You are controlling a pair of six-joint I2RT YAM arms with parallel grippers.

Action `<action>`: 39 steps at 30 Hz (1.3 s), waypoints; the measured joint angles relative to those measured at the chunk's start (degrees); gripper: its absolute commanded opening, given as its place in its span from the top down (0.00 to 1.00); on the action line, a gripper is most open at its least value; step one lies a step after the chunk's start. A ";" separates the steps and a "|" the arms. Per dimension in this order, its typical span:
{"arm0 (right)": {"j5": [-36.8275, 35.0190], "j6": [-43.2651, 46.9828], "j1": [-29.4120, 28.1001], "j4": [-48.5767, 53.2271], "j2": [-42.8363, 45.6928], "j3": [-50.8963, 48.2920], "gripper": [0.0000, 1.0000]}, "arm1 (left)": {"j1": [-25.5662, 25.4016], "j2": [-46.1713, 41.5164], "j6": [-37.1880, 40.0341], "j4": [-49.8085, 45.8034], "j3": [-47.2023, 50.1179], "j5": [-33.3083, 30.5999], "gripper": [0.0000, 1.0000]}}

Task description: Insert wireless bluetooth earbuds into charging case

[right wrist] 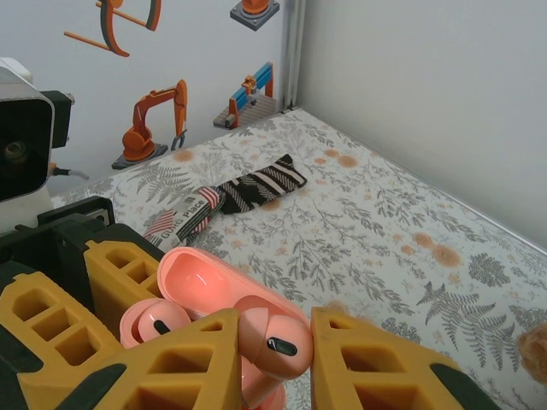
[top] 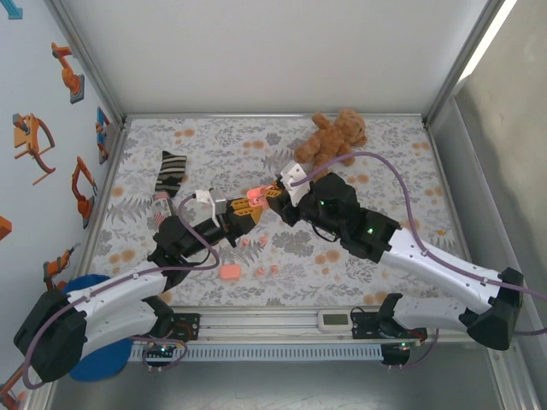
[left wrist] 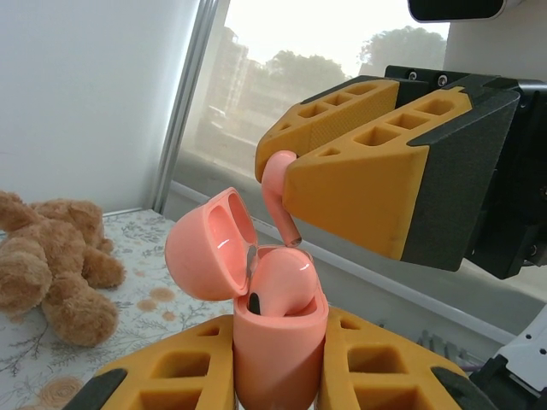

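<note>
Left pincer (left wrist: 278, 380): clamped on the lower body of the pink case (left wrist: 278, 329). It holds the case upright above the worktop (top: 385, 162), with the lid (left wrist: 205, 248) swung back.
Right pincer (right wrist: 273, 367): clamped on the head of one earbud (left wrist: 278, 192), whose stem hangs down just above the case mouth.
Case contents: a second earbud (left wrist: 286, 278) sits in one well. I judge the other well to be free, though I cannot see into it.
Step in hand: seating the held earbud stem-first.
How I do it well: I line the stem over the free well first. Then I come down straight and slow, clear of the lid and the seated bud. I let go only once the head beds, and the left arm stays steady throughout.
Risk: a tilted stem could catch the rim and twist out of my grip.
</note>
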State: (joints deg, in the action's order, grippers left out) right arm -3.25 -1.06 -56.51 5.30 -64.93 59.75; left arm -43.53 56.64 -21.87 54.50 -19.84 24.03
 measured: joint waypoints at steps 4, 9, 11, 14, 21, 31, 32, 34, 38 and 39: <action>-0.02 0.00 0.00 0.02 0.00 0.00 0.78 | -0.07 -0.24 -0.02 0.07 0.00 0.00 1.00; -0.22 0.00 0.00 0.44 -0.02 0.00 0.78 | -0.07 -0.37 0.00 0.13 0.00 -0.02 1.00; -0.22 0.00 0.00 0.44 -0.04 0.00 0.78 | -0.24 -0.42 -0.02 0.13 0.00 -0.09 1.00; -0.22 0.00 0.00 0.44 -0.04 0.00 0.78 | -0.33 -0.44 -0.09 0.13 0.00 -0.26 1.00; -0.15 0.00 0.00 0.94 -0.04 0.00 0.78 | -0.37 -0.44 -0.37 0.13 0.00 -0.63 1.00; 0.92 -0.22 0.00 1.68 -0.04 -0.02 0.75 | -0.70 -0.44 -0.37 0.13 0.00 -1.49 1.00; 0.98 -0.37 0.00 1.68 -0.04 -0.02 0.74 | -0.70 -0.42 -0.37 0.13 0.00 -1.53 1.00; 1.14 -0.46 0.00 1.68 -0.04 -0.02 0.73 | -0.70 -0.42 -0.37 0.13 0.00 -1.57 1.00; 1.57 -0.68 0.00 1.70 -0.04 -0.02 0.71 | -0.70 -0.35 -0.39 0.15 0.00 -1.77 1.00; 1.81 -0.83 0.00 1.73 -0.04 -0.02 0.70 | -0.70 -0.28 -0.37 0.15 0.00 -1.81 1.00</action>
State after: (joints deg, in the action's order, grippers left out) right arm -1.43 -1.89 -56.51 7.03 -64.97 59.72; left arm -44.23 56.36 -22.24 54.65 -19.84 22.22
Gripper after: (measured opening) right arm 0.290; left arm 0.220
